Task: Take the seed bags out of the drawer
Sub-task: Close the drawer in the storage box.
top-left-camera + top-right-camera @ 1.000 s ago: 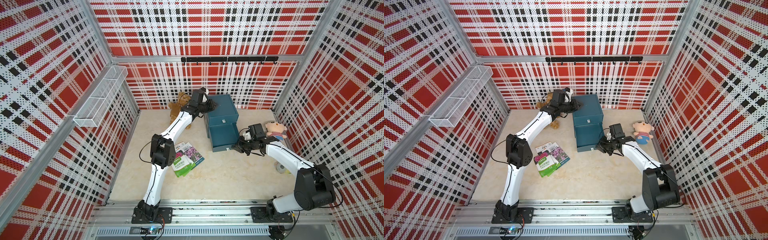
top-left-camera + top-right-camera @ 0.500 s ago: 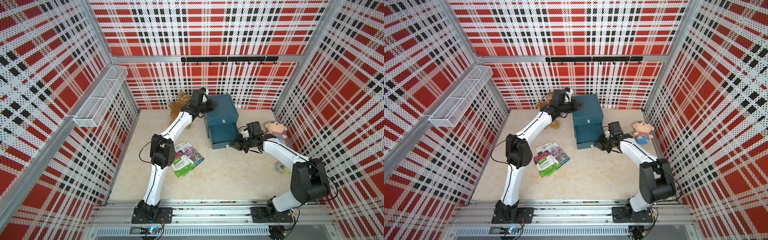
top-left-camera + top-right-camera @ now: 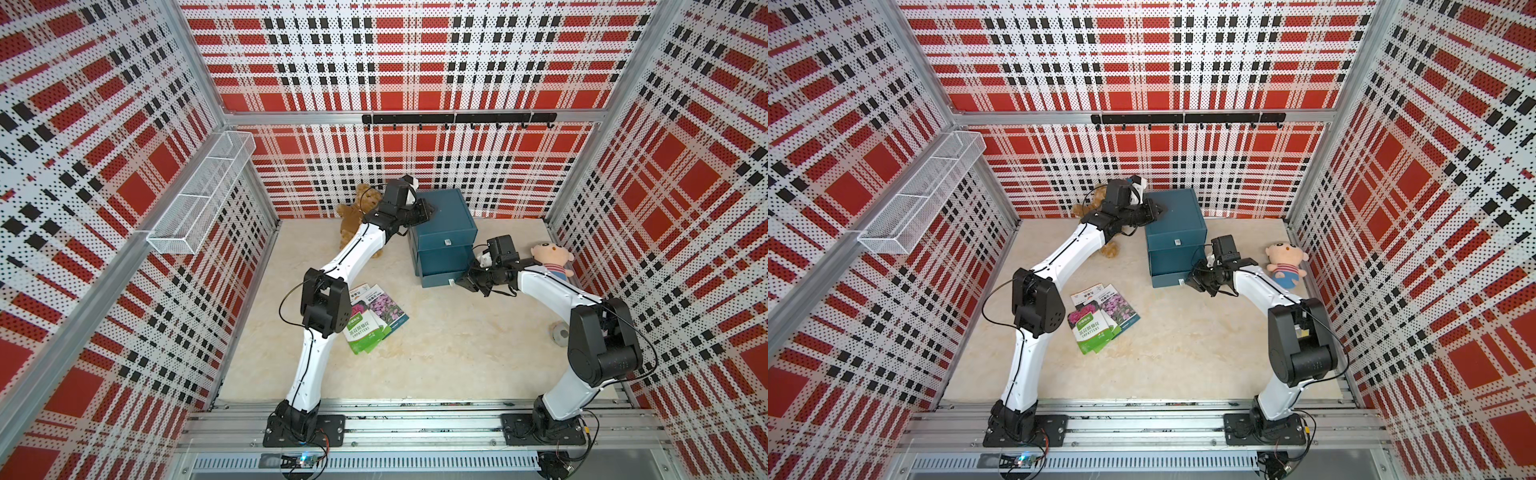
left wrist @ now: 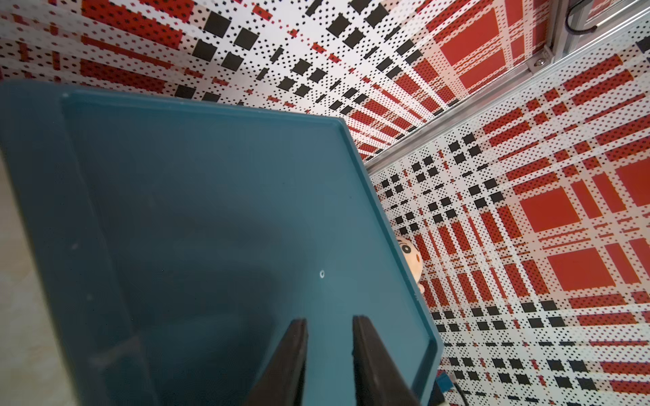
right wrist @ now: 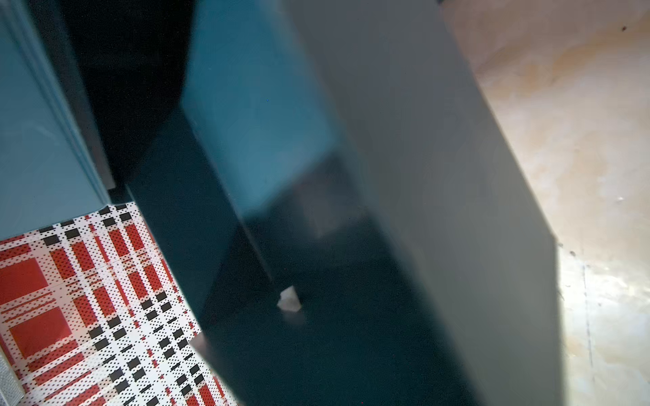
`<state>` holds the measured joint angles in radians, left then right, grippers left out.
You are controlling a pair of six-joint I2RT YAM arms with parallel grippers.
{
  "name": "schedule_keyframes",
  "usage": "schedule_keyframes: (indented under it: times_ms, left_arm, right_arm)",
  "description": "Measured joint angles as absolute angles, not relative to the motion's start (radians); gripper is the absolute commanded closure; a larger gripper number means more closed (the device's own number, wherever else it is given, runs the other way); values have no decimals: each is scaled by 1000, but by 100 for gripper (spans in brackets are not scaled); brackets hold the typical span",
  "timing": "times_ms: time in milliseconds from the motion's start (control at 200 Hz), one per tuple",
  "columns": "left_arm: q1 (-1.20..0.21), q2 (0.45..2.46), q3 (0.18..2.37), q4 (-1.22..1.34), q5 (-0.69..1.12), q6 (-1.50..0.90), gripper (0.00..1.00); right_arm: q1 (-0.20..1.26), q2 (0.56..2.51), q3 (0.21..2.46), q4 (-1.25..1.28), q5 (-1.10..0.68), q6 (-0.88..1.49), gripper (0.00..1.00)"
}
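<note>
Although the seed bags point(image 3: 374, 318) lie fanned on the table point(image 3: 457, 353), well apart from the drawer point(image 3: 438, 279), whether others are inside it cannot be told. Right fingers point(image 3: 468, 283), pressed together, sit at the drawer front. Left fingers point(image 4: 297, 337), slightly spread and empty, rest over the cabinet point(image 4: 211, 211) top.

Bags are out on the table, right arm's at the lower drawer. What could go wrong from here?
1. The right gripper, shut, comes at the drawer at an angle; its push may skew it or shove the cabinet, which the open left gripper is not clamping.
2. The left arm's elbow is beside the seed bags, well above the table; pulling back too low may drag them.
3. The right forearm passes close to the doll and could knock it.
</note>
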<state>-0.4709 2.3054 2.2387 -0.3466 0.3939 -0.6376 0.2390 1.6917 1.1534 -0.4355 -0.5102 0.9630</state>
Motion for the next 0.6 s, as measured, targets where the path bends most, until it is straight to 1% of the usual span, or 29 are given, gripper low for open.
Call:
schedule_keyframes:
  times_ms: [155,286,386,596]
  left_arm:
    - [-476,2305,2238,-345,392,-638,72]
    - [-478,2304,2233,-341,391,-638,72]
    - [-479,2303,2231,-339,389,-638,72]
    - [-479,2303,2226,-326,389,-638,72]
  right_arm:
    - [239,1721,1089,-62,-501,1248,100]
    - [239,1755,1089,168,-489,1385,100]
    - [240,1794,1106,262,-486,1437,100]
    - [247,1865,1114,320,-493,1483,100]
